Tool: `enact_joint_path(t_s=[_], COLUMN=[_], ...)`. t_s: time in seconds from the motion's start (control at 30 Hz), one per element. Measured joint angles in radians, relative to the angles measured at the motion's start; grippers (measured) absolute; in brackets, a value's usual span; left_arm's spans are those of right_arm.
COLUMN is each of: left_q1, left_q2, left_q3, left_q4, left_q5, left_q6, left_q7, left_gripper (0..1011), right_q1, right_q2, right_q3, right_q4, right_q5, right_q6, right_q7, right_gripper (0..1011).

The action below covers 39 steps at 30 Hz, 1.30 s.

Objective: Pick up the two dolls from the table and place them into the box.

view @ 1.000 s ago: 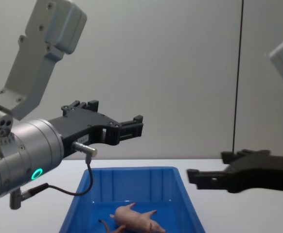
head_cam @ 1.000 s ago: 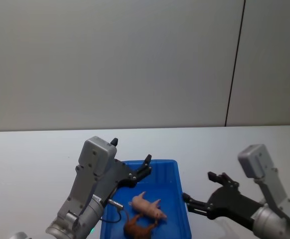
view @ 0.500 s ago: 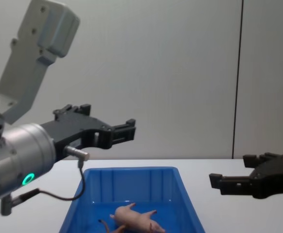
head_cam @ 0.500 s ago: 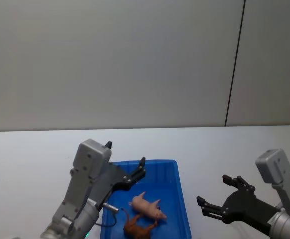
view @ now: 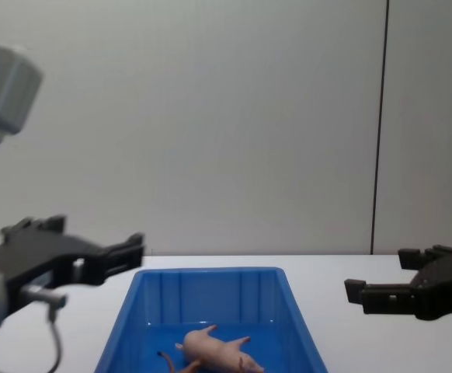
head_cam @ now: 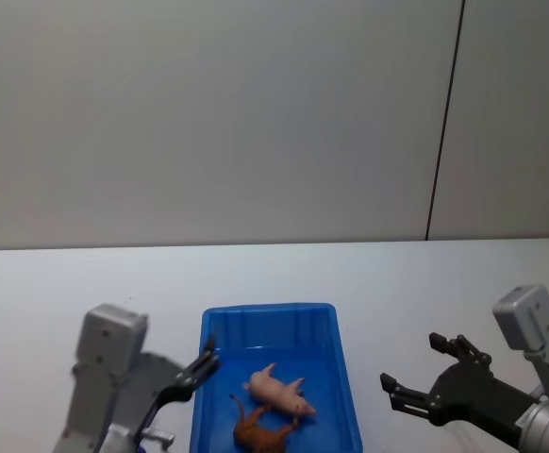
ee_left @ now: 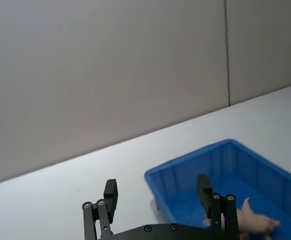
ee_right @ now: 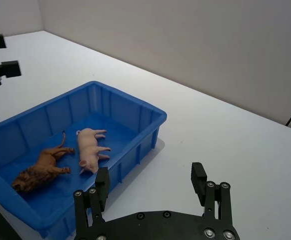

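1. You had both dolls inside the box (head_cam: pixel 267 309), which sat on the table (head_cam: pixel 425 283) toward its near edge.
2. The pink pig (head_cam: pixel 279 390) lay on its side about the middle of the box floor. The brown maned doll (head_cam: pixel 260 434) lay on its side just beside it, toward the box's near end.
3. Your left gripper (ee_left: pixel 157 185) hung over the table at the box's left rim, jaws spread wide with nothing between them.
4. Your right gripper (ee_right: pixel 150 176) hung over bare table to the right of the box and apart from it, jaws likewise spread and empty.
5. With no doll left on the table, I judged the placing done; what remained was getting both arms clear.
6. The main risk was on your left side. That gripper's inner finger sat close to the box's left wall, so a sideways or downward move could clip the rim. That could shove the bin toward the table's near edge or jolt the dolls.
7. The cable (view: pixel 53 342) looping below the left gripper could also snag on the rim if you swept across the box.
8. The right side had room, so I saw little hazard there.
9. I could read no brand, label or writing on the box, the dolls or either gripper.
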Motion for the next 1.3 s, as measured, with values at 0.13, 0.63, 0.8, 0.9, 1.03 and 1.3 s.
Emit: enact_joint_path(t_s=[0.13,0.63,0.8,0.9,1.03,1.3], left_q1=[0.057,0.177,0.191,0.195,0.194,0.183], left_q2=[0.038,0.126,0.137,0.14,0.14,0.129], left_q3=[-0.01,-0.034,-0.039,-0.043,-0.045,-0.048], left_q4=[-0.026,-0.033,-0.017,0.001,0.023,0.068], left_q5=[-0.046,-0.132,-0.14,-0.143,-0.143,-0.138], left_q6=[0.002,-0.021,-0.03,-0.039,-0.041,-0.035], left_q7=[0.06,0.096,0.07,0.036,0.006,-0.045], left_gripper=[1006,1006,1006,1006,1006,1006], right_q1=[-0.001,-0.004,-0.004,-0.005,-0.005,-0.005], right_q2=[0.002,0.006,0.006,0.007,0.007,0.008], right_q3=[0.001,0.003,0.004,0.004,0.004,0.004], right_q4=[-0.001,-0.003,-0.003,-0.003,-0.003,-0.003], right_q5=[0.001,0.003,0.003,0.003,0.003,0.003], right_q6=[-0.001,-0.002,-0.003,-0.002,-0.003,-0.002], right_q7=[0.0,0.0,0.0,0.0,0.0,0.0], right_gripper=[1001,1001,1001,1001,1001,1001])
